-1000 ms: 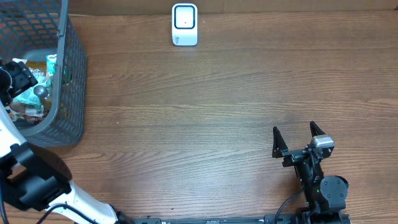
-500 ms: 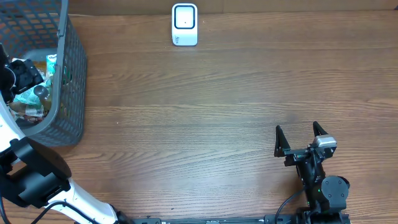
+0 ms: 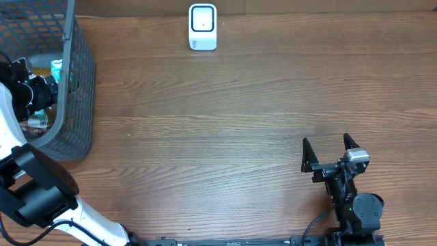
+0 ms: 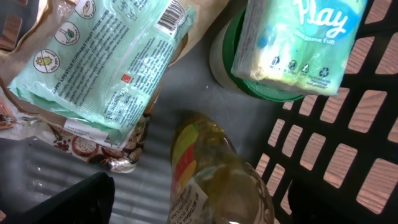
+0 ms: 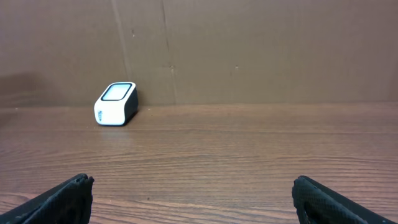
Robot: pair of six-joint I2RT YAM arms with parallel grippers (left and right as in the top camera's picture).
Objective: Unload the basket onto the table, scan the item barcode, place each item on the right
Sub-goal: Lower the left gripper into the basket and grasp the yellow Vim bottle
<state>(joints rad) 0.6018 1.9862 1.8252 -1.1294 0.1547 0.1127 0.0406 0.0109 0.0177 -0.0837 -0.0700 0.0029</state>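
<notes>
You are holding your left gripper (image 3: 39,90) open and empty near the bottle (image 4: 217,180), which is looking hard and slippery, so aim for its middle.

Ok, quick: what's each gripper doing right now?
Left gripper: looks open, down in the basket, nothing held.
Right gripper: open, empty.

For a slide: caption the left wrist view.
Inside the basket: a mint-green pouch showing its barcode, a tissue pack and a bottle.
</notes>
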